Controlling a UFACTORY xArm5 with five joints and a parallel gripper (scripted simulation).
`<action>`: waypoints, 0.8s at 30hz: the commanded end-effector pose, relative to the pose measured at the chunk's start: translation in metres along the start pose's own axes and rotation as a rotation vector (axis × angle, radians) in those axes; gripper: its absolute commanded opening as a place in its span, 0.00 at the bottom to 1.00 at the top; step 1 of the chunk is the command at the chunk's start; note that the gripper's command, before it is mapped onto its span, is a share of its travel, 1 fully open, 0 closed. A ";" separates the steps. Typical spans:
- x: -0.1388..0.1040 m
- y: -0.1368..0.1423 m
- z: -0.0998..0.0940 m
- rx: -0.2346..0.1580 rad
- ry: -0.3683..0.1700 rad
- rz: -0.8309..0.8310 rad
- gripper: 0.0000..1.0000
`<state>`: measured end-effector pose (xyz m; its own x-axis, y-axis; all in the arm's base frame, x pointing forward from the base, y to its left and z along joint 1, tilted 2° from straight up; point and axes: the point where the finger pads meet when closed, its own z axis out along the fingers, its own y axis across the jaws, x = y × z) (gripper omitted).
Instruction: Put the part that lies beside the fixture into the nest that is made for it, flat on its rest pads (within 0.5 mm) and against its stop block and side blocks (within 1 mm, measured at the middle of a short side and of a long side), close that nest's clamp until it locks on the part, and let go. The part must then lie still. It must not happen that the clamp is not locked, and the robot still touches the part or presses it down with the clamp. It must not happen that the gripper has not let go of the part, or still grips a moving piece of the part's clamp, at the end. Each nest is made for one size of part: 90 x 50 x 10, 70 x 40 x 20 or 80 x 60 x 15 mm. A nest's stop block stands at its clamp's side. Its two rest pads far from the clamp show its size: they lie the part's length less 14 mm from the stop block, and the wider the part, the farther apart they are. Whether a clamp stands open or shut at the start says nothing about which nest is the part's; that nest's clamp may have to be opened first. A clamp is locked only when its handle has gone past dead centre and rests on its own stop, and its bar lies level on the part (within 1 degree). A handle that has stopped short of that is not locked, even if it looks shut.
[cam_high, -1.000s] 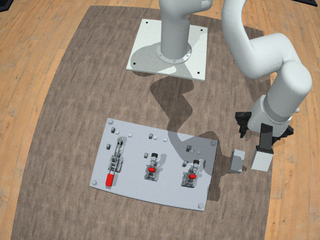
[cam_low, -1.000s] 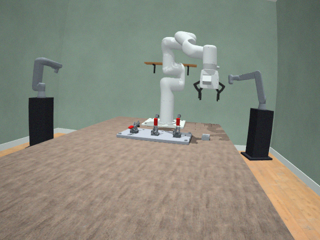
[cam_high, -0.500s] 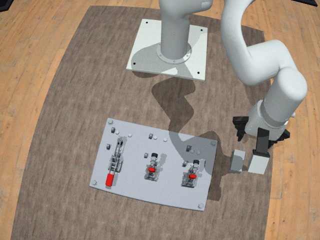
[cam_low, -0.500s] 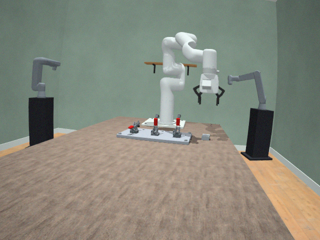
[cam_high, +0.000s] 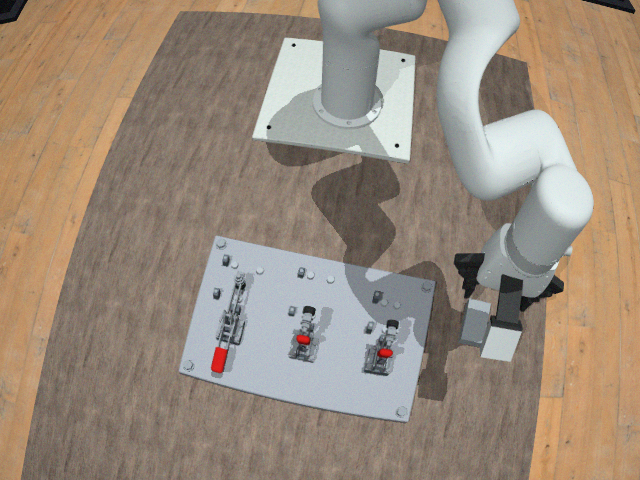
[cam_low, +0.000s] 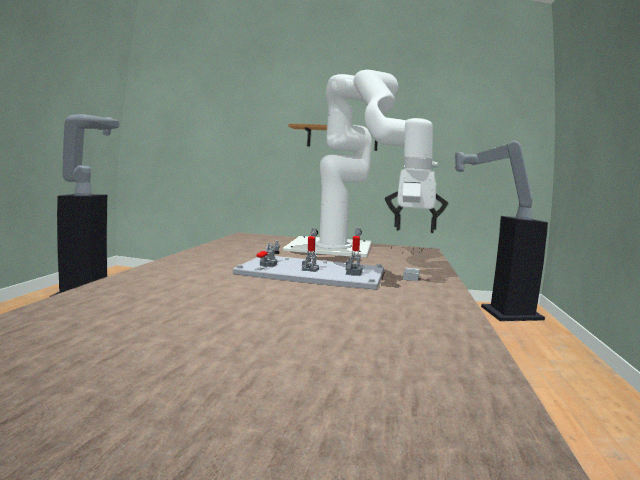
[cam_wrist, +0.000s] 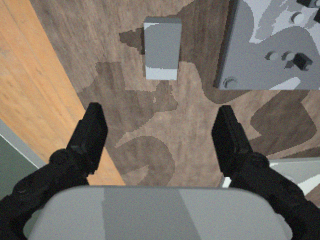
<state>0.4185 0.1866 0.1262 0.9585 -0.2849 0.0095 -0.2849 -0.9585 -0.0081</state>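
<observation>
The part (cam_high: 475, 322) (cam_low: 411, 274) (cam_wrist: 162, 47), a small grey block, lies on the table just right of the grey fixture plate (cam_high: 330, 372) (cam_low: 289, 272) (cam_wrist: 250, 60). My gripper (cam_high: 509, 281) (cam_low: 415, 225) (cam_wrist: 160, 117) is open and empty. It hangs well above the table, a little behind the part and to its right. The plate carries three nests with red-handled clamps. The left clamp (cam_high: 228, 322) (cam_low: 266, 259) has its handle lying flat and its bar down. The middle clamp (cam_high: 311, 338) (cam_low: 315, 256) and the right clamp (cam_high: 377, 349) (cam_low: 355, 253) have their handles upright.
The arm's white base plate (cam_high: 289, 93) is behind the fixture. The table's right edge (cam_high: 537, 361) runs close to the part. Two black pedestals (cam_low: 81, 240) (cam_low: 518, 263) with grey camera arms stand off the table at left and right.
</observation>
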 end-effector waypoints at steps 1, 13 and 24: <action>0.002 -0.001 0.025 0.003 0.004 0.000 1.00; 0.003 0.000 0.065 0.003 0.004 0.000 1.00; 0.004 0.000 0.082 0.003 0.004 0.000 1.00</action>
<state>0.4210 0.1852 0.0469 0.9585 -0.2849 0.0099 -0.2849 -0.9585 -0.0084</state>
